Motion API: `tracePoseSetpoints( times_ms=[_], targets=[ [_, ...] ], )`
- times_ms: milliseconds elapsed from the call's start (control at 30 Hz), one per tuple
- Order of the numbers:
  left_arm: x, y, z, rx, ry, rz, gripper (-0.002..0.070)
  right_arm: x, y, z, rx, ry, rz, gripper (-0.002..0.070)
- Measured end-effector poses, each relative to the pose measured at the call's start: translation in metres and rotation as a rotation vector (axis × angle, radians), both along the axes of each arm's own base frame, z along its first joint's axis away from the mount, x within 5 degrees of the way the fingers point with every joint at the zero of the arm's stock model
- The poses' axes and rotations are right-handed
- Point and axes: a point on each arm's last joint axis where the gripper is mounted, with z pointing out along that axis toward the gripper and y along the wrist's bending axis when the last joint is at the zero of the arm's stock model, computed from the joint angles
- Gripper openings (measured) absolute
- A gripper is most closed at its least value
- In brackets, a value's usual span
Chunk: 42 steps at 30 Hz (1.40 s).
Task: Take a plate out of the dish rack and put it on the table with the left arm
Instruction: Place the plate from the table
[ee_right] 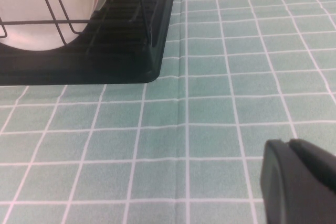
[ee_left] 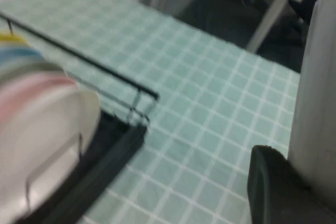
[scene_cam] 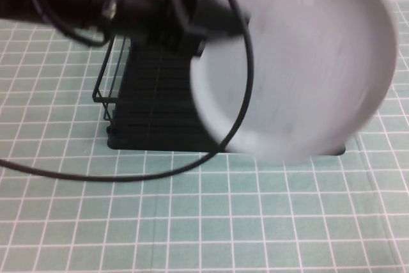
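Plate [scene_cam: 300, 62] lifted clear above dish rack [scene_cam: 153, 113], pinched at its rim by left gripper [scene_cam: 220, 20]. Transport step underway. Next: lower onto table [scene_cam: 204, 222]. Right gripper [ee_right: 302, 182] low beside rack; its grip cannot be told.

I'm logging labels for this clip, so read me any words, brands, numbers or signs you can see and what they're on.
None: no readable text in any view.
The plate, held up by the left gripper above the dish rack: plain, blurred, no marking.
The dish rack and the plates in it: no label visible.
The table: only a white grid, no characters.
The right gripper, low over the table: no marking visible.
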Motion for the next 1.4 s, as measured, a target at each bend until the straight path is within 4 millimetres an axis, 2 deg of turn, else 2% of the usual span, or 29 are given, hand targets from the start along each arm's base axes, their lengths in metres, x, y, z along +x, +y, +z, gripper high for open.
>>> tracePoseSetpoints(
  times_ms=[67,133,333,433,500,667,867,967,1100,1167,1267,1400],
  targets=[
    [-0.004,0.003,-0.014,0.051,0.131,-0.014,0.0067,0.000,0.000,0.000,0.000,0.000,0.000,-0.0018],
    [-0.006,0.004,-0.038,0.081,0.256,-0.003,0.0067,0.000,0.000,0.000,0.000,0.000,0.000,-0.0018],
    [-0.023,0.011,-0.136,0.147,0.582,0.068,0.0067,0.000,0.000,0.000,0.000,0.000,0.000,-0.0018],
    [-0.030,0.020,-0.175,0.175,0.628,0.164,0.0067,0.000,0.000,0.000,0.000,0.000,0.000,-0.0018],
    [-0.031,0.024,-0.190,0.176,0.631,0.237,0.0067,0.000,0.000,0.000,0.000,0.000,0.000,-0.0018],
    [-0.022,0.029,-0.196,0.140,0.576,0.368,0.0067,0.000,0.000,0.000,0.000,0.000,0.000,-0.0018],
    [-0.015,0.031,-0.196,0.133,0.513,0.419,0.0080,0.000,0.000,0.000,0.000,0.000,0.000,-0.0018],
    [-0.013,0.032,-0.197,0.139,0.495,0.423,0.0158,0.000,0.000,0.000,0.000,0.000,0.000,-0.0018],
    [-0.008,0.030,-0.210,0.170,0.518,0.435,0.0386,0.000,0.000,0.000,0.000,0.000,0.000,-0.0018],
    [-0.005,0.031,-0.217,0.204,0.508,0.440,0.0457,0.000,0.000,0.000,0.000,0.000,0.000,-0.0018],
    [-0.002,0.035,-0.223,0.273,0.459,0.442,0.0497,0.000,0.000,0.000,0.000,0.000,0.000,-0.0018],
    [-0.005,0.044,-0.217,0.368,0.390,0.460,0.0479,0.000,0.000,0.000,0.000,0.000,0.000,-0.0018]
  ],
)
